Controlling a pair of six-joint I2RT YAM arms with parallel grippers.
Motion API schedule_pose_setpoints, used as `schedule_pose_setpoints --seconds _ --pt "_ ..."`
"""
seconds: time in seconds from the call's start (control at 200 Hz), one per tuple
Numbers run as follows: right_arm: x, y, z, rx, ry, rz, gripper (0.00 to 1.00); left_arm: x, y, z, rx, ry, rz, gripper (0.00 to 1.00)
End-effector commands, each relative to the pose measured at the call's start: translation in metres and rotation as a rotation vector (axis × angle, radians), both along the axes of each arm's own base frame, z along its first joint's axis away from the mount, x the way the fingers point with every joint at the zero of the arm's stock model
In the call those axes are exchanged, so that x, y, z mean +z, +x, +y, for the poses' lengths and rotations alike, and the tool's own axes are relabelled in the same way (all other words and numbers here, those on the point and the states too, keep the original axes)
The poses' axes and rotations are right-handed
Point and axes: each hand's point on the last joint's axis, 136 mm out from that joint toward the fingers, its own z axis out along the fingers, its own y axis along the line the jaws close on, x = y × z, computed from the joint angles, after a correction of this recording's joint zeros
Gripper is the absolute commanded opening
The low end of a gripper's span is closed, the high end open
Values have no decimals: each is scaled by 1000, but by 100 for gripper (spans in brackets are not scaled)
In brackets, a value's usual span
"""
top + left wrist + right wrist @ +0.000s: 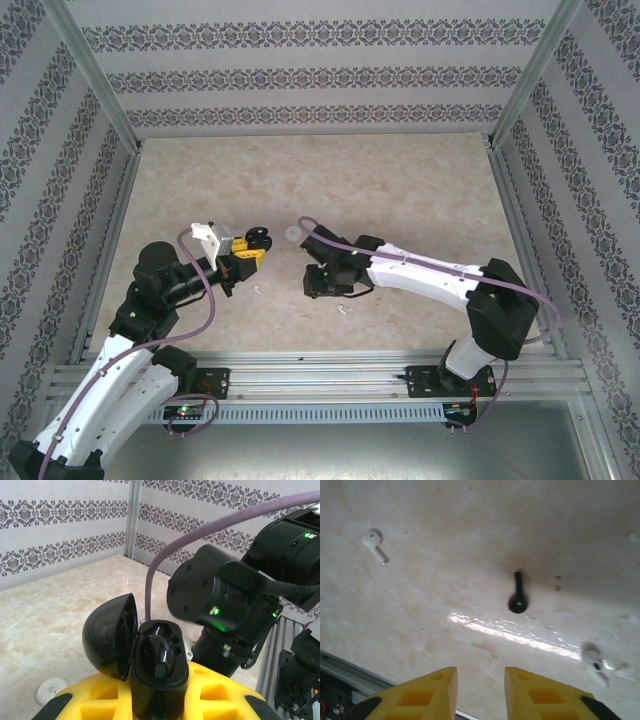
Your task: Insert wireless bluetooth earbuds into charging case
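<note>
On the left side of the table (400,180), the left claw (247,247) is shut tight on a black case (262,240). In the left wrist view, its yellow fingers (220,695) hug the case from both sides. The lid (112,635) is swung open to the left. One black bud (161,655) sits inside the case.

A white round case (292,233) lies flat on the table just past the black case, between the two claws. The left wrist view shows it low on the left (50,690).

From the top you can see two white buds on the table. One (258,290) lies in the gap between the claws, nearer the left arm. The other (345,307) lies just beside the right claw (318,282), on the near side.

The right claw (481,677) is open and has nothing in it. It hangs over the table with its fingers (420,692) apart. The other black bud (518,597) lies flat on the table out in front of the claw, a little to the right of the gap, not touching it. In this view one white bud (374,542) lies well away at the top left. Another (594,662), blurry, lies near the right finger. I cannot tell which one is which from the top.
</note>
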Motion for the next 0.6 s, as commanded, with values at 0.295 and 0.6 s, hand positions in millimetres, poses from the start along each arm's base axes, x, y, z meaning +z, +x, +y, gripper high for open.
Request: schedule_pose_setpoints --seconds 0.295,0.6 --pt "-62 -8 29 140 -114 67 18 -10 -1 3 11 21 1 3" --pt "-82 -1 14 117 -162 87 17 -12 3 1 14 10 6 3"
